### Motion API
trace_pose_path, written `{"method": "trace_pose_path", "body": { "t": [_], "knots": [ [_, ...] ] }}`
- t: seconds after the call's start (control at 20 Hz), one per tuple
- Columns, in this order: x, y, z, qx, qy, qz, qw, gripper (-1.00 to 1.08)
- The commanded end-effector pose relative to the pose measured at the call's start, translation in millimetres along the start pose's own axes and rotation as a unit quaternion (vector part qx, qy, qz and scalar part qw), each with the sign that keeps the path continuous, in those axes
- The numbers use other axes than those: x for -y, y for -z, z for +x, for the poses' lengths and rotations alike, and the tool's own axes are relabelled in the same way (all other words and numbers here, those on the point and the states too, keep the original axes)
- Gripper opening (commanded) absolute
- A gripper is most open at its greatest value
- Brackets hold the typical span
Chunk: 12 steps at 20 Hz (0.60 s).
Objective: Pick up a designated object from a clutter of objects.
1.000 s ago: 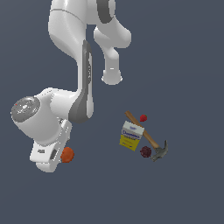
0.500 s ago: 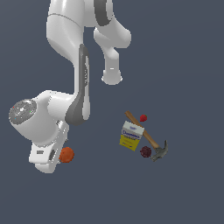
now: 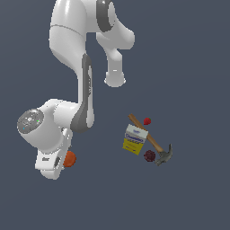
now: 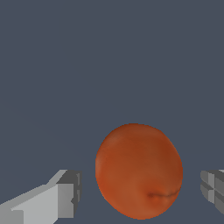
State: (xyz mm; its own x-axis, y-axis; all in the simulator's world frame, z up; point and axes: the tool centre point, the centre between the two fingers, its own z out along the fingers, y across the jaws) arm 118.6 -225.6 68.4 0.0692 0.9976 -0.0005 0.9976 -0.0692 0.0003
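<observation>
Orange fruit point(image 3: 69, 159) lies on the plain dark grey floor point(image 3: 193, 67), well apart from the rest of the clutter, toward the exterior view's left. The white arm's hand hides part of it there. In the wrist view the orange fruit point(image 4: 138, 170) is a round, slightly egg-shaped ball, orange-red skin with faint mottling and one thin dark crease low on its side. Being near round, it has no clear long axis or pointing direction.

Gripper point(image 4: 142, 194) is spread wide with the fruit between the two fingers. One grey blocky finger point(image 4: 65, 194) sits to one side of the fruit with a visible gap. The other finger point(image 4: 213, 186) shows only at the frame edge, also with a gap. Neither pad touches the skin.

Rest of the clutter sits grouped toward the exterior view's right. White-and-yellow box point(image 3: 134, 139), rectangular carton with a blue label strip, lies closed, contents not visible. Hammer point(image 3: 152, 143) has a long wooden handle running diagonally behind the box and a grey metal head point(image 3: 164, 155) at the lower end. Small red strawberry point(image 3: 147, 121) lies just beside the handle's upper end. Dark maroon fruit point(image 3: 150, 156), round and bumpy, sits between the box corner and the hammer head, touching or nearly touching the head.
</observation>
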Motion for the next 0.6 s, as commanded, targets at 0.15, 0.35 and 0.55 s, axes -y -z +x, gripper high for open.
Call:
{"method": "trace_pose_path", "body": {
  "t": [0.15, 0.35, 0.55],
  "knots": [
    [0.5, -21.4, 0.1, 0.000, 0.001, 0.000, 1.0000, 1.00],
    [-0.8, -21.6, -0.1, 0.000, 0.001, 0.000, 1.0000, 1.00],
    [-0.8, -21.6, -0.1, 0.000, 0.001, 0.000, 1.0000, -1.00]
  ]
}}
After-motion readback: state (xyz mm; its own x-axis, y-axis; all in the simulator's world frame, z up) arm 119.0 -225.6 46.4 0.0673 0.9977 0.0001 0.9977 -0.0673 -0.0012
